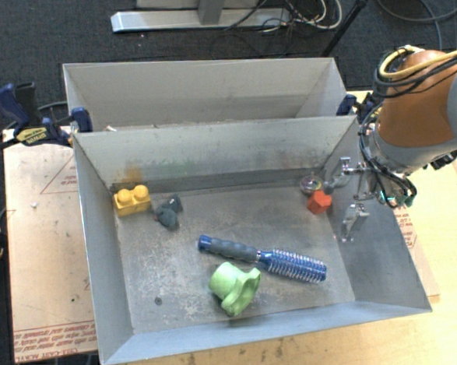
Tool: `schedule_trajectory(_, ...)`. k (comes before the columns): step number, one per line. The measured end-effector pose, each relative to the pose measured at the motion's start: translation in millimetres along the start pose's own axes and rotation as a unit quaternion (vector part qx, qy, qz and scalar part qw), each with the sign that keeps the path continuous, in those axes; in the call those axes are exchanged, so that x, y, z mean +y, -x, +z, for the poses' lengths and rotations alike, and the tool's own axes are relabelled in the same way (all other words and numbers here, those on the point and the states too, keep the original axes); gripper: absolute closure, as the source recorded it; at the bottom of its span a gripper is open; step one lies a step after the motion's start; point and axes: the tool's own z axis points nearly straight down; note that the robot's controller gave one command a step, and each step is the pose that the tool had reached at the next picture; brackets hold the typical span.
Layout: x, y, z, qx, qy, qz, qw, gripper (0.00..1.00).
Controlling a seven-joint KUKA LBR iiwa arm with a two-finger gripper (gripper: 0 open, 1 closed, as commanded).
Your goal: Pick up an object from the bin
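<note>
Gripper (pixel 351 211) hangs low by the right wall of the bin (pixel 211 152); whether it is open or closed cannot be told. The nearest thing is a small red block (pixel 319 203), just beside it toward the view's left, near the back right corner. A blue brush (pixel 263 259) lies farther left and nearer the front, its long axis running roughly left to right. The bin floor is bare metal. The block likely has free room on its left, while the wall crowds its right.

Yellow brick (pixel 131 199), grey lump (pixel 167 213), blue brush (pixel 263 258), green cup (pixel 235 286), red block (pixel 319 203), grey bin (pixel 211 152).
</note>
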Motion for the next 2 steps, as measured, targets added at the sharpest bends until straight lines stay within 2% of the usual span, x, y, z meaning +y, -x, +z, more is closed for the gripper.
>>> schedule_trajectory(1,76,-71.1,65,0.0023,0.002,-0.063,0.9980,0.00)
schedule_trajectory(2,139,-75.5,90,-0.0041,0.001,-0.016,0.9999,0.00)
